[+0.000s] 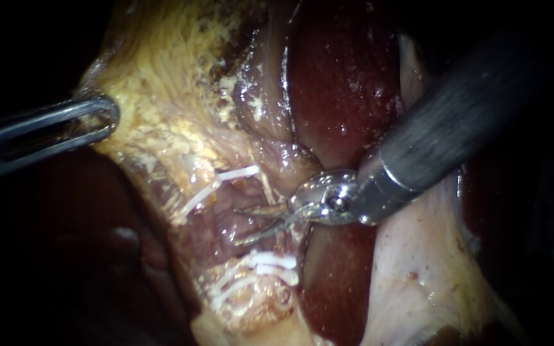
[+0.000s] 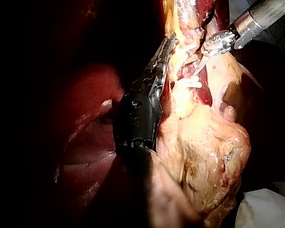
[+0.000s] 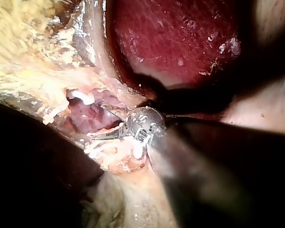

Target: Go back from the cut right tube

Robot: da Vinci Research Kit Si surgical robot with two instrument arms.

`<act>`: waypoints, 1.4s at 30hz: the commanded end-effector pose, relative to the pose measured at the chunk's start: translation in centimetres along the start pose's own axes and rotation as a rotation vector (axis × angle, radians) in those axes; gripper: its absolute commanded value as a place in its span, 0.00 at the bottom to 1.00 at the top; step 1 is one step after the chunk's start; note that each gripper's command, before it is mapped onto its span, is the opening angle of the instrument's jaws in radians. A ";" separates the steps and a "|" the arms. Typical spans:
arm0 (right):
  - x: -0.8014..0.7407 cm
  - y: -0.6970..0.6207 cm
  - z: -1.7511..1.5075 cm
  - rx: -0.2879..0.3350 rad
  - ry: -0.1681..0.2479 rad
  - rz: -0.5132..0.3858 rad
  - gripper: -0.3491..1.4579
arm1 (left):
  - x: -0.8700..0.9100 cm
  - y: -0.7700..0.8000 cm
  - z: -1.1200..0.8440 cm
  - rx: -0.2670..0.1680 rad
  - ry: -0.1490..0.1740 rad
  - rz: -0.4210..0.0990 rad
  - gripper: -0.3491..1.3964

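- Endoscope view: the right instrument (image 1: 246, 225) comes in from the upper right, and its two thin blades are spread with a clear gap and nothing between them.
- The blades sit right in the gap between the upper clip (image 1: 226, 179) and the lower clips (image 1: 261, 264). That's where the clipped tube (image 1: 226, 221) is. I honestly can't pick out the cut ends, or tell right tube from left.
- The left instrument (image 1: 107, 118) is well off to the side, with its jaws clamped on the edge of the yellow fatty tissue (image 1: 161, 70) and pulling it taut.
- The left wrist view shows the length of those jaws (image 2: 167, 47), lying narrow along the fat. It also shows a white cloth (image 2: 270, 209) beside the fatty lump.
- The right wrist view is closest on the spread blades (image 3: 107, 124), with the dark red liver (image 3: 175, 42) above them.
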 end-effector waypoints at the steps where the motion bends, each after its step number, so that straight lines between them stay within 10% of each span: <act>1: -0.01 -0.02 -0.02 -0.008 0.002 -0.022 0.80 | 0.00 0.00 0.00 0.000 0.000 0.000 0.00; 11: -0.18 -0.19 -0.51 -0.118 0.066 -0.340 0.99 | 0.00 0.04 0.01 0.002 0.001 0.000 0.00; 25: 0.17 -0.43 -1.65 -0.231 0.143 -0.491 0.99 | 0.00 0.12 0.09 0.002 0.001 0.000 0.00; 42: 0.08 -0.43 -1.50 -0.208 0.148 -0.505 0.99 | 0.52 0.48 1.34 0.038 0.037 0.023 0.00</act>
